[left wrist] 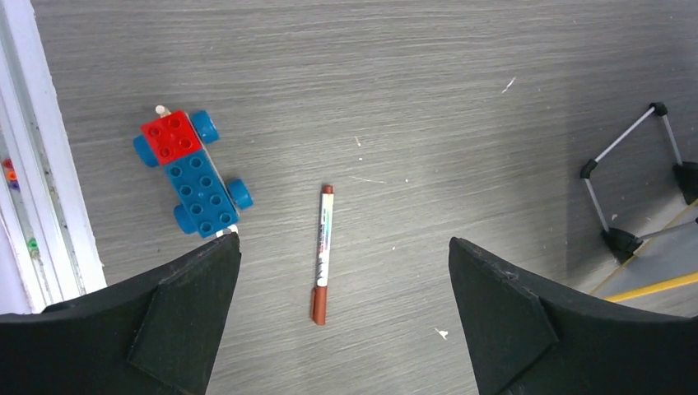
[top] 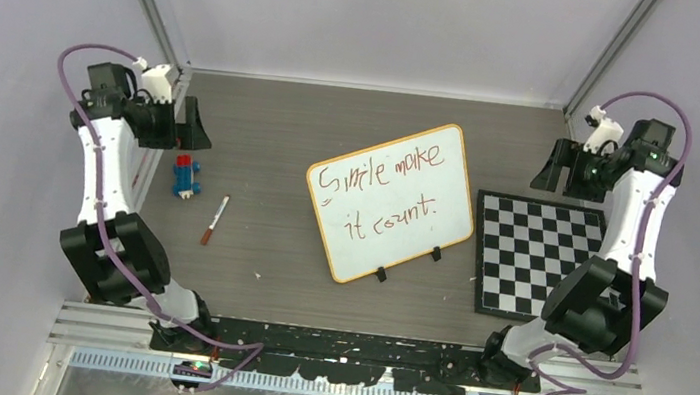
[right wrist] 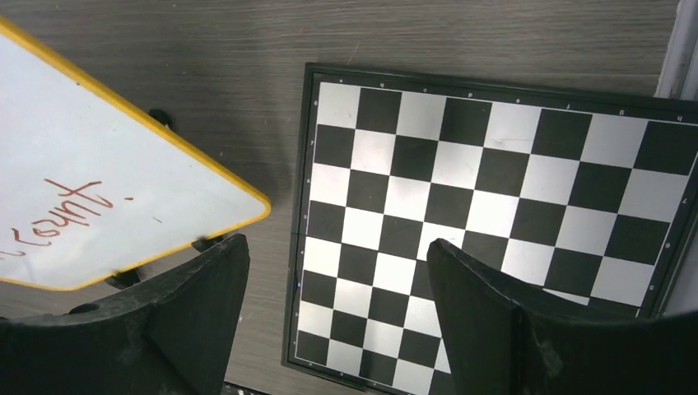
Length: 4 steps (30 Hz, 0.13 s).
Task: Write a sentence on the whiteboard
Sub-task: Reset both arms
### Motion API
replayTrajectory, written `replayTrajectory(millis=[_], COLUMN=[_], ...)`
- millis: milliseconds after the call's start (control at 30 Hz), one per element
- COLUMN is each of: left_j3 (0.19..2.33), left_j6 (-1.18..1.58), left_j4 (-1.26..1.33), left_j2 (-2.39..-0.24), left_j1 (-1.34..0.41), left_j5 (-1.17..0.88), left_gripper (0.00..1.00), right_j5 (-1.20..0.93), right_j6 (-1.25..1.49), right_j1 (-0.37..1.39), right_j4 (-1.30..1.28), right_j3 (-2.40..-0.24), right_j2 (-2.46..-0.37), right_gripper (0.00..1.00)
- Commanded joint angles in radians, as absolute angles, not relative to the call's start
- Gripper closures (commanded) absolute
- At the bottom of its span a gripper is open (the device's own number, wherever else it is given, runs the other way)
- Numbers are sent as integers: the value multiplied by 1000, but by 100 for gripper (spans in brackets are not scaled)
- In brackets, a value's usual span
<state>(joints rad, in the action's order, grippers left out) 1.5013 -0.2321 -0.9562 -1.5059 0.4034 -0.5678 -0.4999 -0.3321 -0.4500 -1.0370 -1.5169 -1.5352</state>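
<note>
Looking down from above, locate the flat white rectangular whiteboard (top: 391,203) with a thin orange-yellow rim, propped on two black feet near the middle of the grey wood-grain table (top: 275,118). Read the red-brown handwritten sentence (top: 383,186) as "Smile make it count." in two lines; treat the first word as hard to make out. Note the left gripper (left wrist: 344,240) spread wide and empty, framing a white marker with red-brown ends (left wrist: 322,251) near a red-and-blue brick toy car (left wrist: 191,171). Note the right gripper (right wrist: 337,241) likewise released over the black-and-white checkered mat (right wrist: 494,214); expect only the board's corner and "count." in that wrist view.
</note>
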Motion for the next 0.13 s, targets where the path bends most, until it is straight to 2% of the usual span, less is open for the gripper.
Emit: replayTrajectory(millis=[0,100], left_j3=[1451,1406], left_j6=[-199,-214], left_j4=[-913,-905], left_j2=[-1477,-1462], left_j1=[411,411], left_j5=[-550,-537], left_gripper=[0,0], right_j5=[-516,-515], right_j6=[-281,-279], right_j1=[-459,-459], right_j4=[-989,-972], right_j3=[-1535,-1493], right_j2=[-1543,-1533], right_gripper=[16,16])
